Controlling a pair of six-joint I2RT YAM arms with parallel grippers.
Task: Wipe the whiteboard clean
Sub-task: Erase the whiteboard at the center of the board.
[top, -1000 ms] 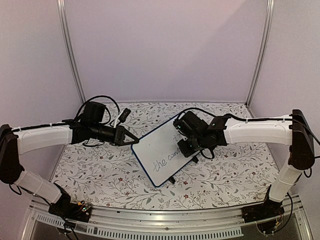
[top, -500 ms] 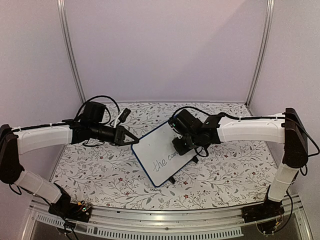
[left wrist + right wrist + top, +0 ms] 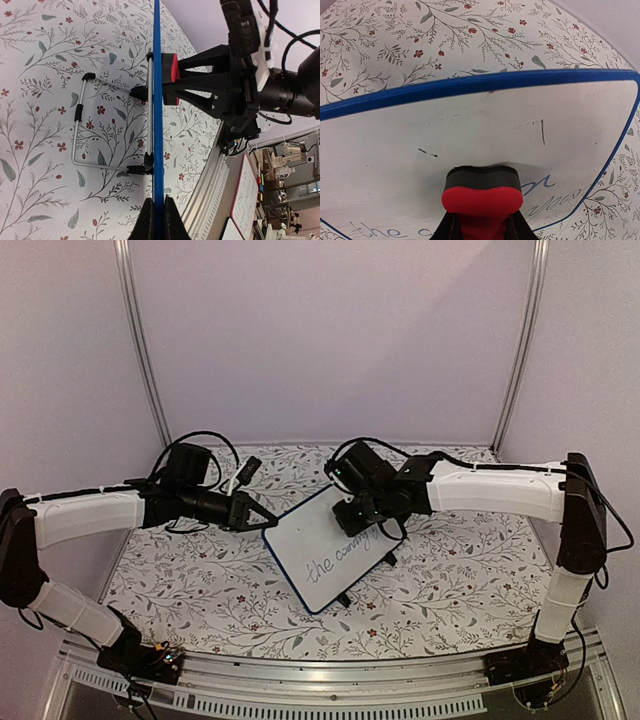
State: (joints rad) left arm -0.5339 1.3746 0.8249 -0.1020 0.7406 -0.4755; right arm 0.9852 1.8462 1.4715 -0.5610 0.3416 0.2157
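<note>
1. Grip state. My left gripper (image 3: 159, 220) is clenched on the frame of the whiteboard (image 3: 325, 550); the blue edge runs straight out from between its fingertips. My right gripper (image 3: 482, 220) is clenched on the eraser (image 3: 482, 192), red body toward the fingers and dark felt outward.

2. Board position. The board stands tilted on the table (image 3: 200, 580) between the two arms, propped on its wire stand (image 3: 80, 125). The left fingers pinch one short end. The right fingers meet the written face, and the felt appears to touch it.

3. Governing relation. Ahead of the felt, toward the far long edge, the face is wiped except for a few faint specks. The writing (image 3: 540, 182) lies on the wrist side of the felt, just behind it and out to both sides. Its line runs crosswise to the right fingers, parallel to the board's long edges.

4. Judgement. The task is partly done. The right arm is the working arm. I judge the next stroke must draw the eraser back toward the wrist onto the line, then sweep along it. The left grip has to hold firm against that push.
</note>
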